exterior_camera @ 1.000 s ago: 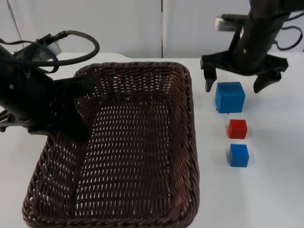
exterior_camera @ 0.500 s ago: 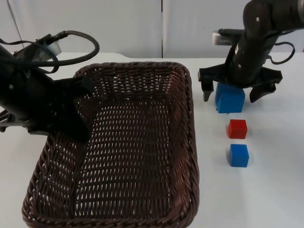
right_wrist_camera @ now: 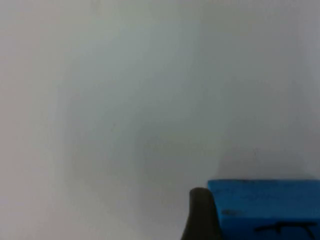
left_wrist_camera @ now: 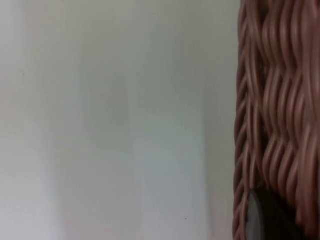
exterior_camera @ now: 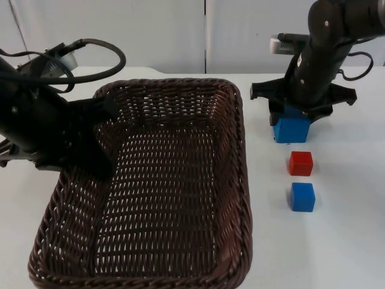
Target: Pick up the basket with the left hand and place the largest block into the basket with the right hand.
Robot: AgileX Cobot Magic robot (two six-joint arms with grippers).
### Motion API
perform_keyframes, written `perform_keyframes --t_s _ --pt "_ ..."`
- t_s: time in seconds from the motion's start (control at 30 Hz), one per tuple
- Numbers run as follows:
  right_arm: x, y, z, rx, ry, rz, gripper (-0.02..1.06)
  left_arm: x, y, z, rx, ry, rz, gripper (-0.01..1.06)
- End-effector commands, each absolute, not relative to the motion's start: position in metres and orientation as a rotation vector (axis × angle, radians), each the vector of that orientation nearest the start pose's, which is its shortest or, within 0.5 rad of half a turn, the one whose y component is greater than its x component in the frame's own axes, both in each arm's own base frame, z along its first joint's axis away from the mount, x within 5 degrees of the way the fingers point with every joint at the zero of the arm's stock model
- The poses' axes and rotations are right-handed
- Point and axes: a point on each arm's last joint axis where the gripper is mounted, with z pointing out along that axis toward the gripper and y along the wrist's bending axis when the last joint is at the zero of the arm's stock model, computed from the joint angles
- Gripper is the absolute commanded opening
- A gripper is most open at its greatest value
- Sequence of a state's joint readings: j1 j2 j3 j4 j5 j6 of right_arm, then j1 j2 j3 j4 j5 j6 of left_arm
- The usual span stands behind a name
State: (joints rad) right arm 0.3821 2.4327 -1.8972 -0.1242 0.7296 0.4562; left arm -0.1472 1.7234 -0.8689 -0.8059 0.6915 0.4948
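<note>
The large blue block [exterior_camera: 291,128] sits on the table [exterior_camera: 337,241] toward its far right edge, its upper half hidden by the right tool [exterior_camera: 292,111], clamped on it. The red block [exterior_camera: 300,163] and small blue block [exterior_camera: 302,197] lie nearer. The left tool [exterior_camera: 99,135] grips the basket [exterior_camera: 180,180] wall, its fingers mostly hidden.

A white table top [exterior_camera: 337,241] runs back to a grey partition wall [exterior_camera: 120,30], apparently jointed by one vertical seam.
</note>
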Motion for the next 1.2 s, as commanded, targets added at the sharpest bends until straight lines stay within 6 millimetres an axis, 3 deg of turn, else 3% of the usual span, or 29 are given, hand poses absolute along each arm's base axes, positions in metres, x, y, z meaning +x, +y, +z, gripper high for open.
perform_keyframes --t_s 0.0,0.03,0.1,0.17,0.27,0.33,0.4,0.43,0.7,0.87,1.17 --pt "0.477 0.184 0.116 0.004 2.714 0.109 0.14 0.289 -0.087 0.166 0.038 2.833 -0.771 0.0" --pt "0.477 0.184 0.116 0.004 2.714 0.109 0.14 0.289 -0.087 0.166 0.038 2.833 -0.771 0.0" --pt "0.478 0.184 0.129 0.006 2.688 0.124 0.0 0.289 -0.087 0.166 0.038 2.833 -0.771 0.0" --pt "0.477 0.184 0.138 0.008 2.672 0.133 0.0 0.289 -0.087 0.166 0.038 2.833 -0.771 0.0" --pt "0.474 0.183 0.174 0.002 2.618 0.157 0.0 0.289 -0.087 0.166 0.038 2.833 -0.771 0.0" --pt "0.472 0.182 0.184 -0.005 2.607 0.159 0.0 0.289 -0.087 0.166 0.039 2.834 -0.773 0.0" --pt "0.465 0.178 0.217 -0.044 2.573 0.157 0.0 0.289 -0.087 0.166 0.039 2.834 -0.773 0.0" --pt "0.465 0.178 0.217 -0.044 2.573 0.157 0.0 0.289 -0.087 0.166 0.039 2.834 -0.773 0.0" --pt "0.431 0.164 0.302 -0.118 2.519 0.137 0.0 0.289 -0.087 0.166 0.039 2.834 -0.773 0.0" --pt "0.415 0.157 0.328 -0.122 2.509 0.128 0.0 0.289 -0.087 0.166 0.039 2.834 -0.773 0.0" --pt "0.404 0.153 0.336 -0.178 2.562 0.11 0.0 0.289 -0.087 0.166 0.042 2.836 -0.773 0.0"
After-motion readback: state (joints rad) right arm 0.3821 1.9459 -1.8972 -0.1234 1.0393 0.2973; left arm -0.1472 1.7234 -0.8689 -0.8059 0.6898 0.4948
